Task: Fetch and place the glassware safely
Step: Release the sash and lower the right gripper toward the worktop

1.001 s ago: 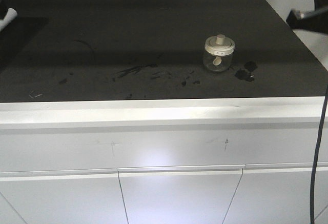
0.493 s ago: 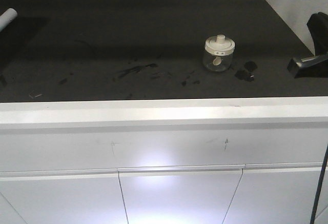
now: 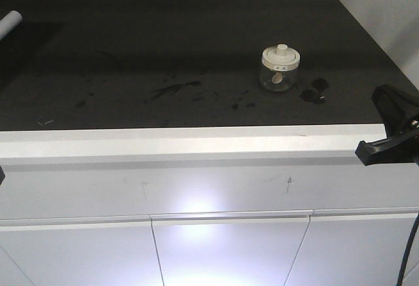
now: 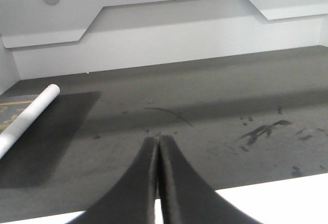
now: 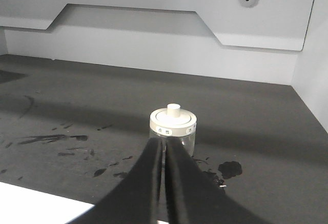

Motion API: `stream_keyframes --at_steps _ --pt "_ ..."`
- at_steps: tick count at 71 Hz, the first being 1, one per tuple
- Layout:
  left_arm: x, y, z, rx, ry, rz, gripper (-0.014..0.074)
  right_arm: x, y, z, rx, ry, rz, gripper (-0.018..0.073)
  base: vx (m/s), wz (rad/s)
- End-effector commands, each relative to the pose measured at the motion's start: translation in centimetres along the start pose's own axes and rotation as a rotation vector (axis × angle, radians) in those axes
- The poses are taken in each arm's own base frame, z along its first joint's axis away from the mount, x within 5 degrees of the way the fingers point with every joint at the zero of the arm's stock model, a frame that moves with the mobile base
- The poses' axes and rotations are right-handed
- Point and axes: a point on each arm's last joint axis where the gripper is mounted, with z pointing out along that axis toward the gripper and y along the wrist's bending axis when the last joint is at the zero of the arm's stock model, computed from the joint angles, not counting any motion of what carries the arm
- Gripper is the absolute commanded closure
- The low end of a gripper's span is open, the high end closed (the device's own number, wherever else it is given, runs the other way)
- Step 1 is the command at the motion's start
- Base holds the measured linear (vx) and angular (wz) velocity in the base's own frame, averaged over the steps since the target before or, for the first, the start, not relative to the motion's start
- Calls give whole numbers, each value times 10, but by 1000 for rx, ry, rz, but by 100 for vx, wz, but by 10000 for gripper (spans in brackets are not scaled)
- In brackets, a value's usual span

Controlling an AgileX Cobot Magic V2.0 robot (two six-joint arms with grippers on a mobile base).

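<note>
The glassware (image 3: 280, 69) is a small squat clear jar with a cream lid and a centre knob, standing upright on the black countertop (image 3: 196, 44), right of the middle. In the right wrist view the jar (image 5: 172, 126) stands just beyond my right gripper (image 5: 163, 142), whose jaws are together with nothing between them and do not touch it. From the front, the right gripper (image 3: 383, 103) hangs at the counter's front right edge, well right of the jar. My left gripper (image 4: 156, 139) is shut and empty over the counter's front left.
A white cylindrical tube (image 3: 10, 21) lies at the far left of the counter, also visible as the tube (image 4: 25, 121) in the left wrist view. Dark smears (image 3: 173, 89) and small black flakes (image 3: 314, 93) mark the surface. White cabinet fronts (image 3: 229, 247) stand below, and a white back panel (image 5: 154, 39) stands behind.
My right arm has dropped from the upper right corner to the counter's front right edge. The jar and the tube have not moved.
</note>
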Motion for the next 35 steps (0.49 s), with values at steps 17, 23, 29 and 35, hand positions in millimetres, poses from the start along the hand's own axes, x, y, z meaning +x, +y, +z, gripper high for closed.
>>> stream_keyframes --at_steps 17,23,29,35 --pt "-17 0 0 2 -109 -14 603 -21 2 -1 -33 -147 -7 559 0 0" --pt "-17 0 0 2 -109 -14 603 -21 2 -1 -33 -146 -7 552 0 0" --pt "-17 0 0 2 -109 -14 603 -21 2 -1 -32 -145 -7 526 0 0" --pt "-17 0 0 2 -109 -14 603 -21 2 -1 -32 -143 -7 477 0 0"
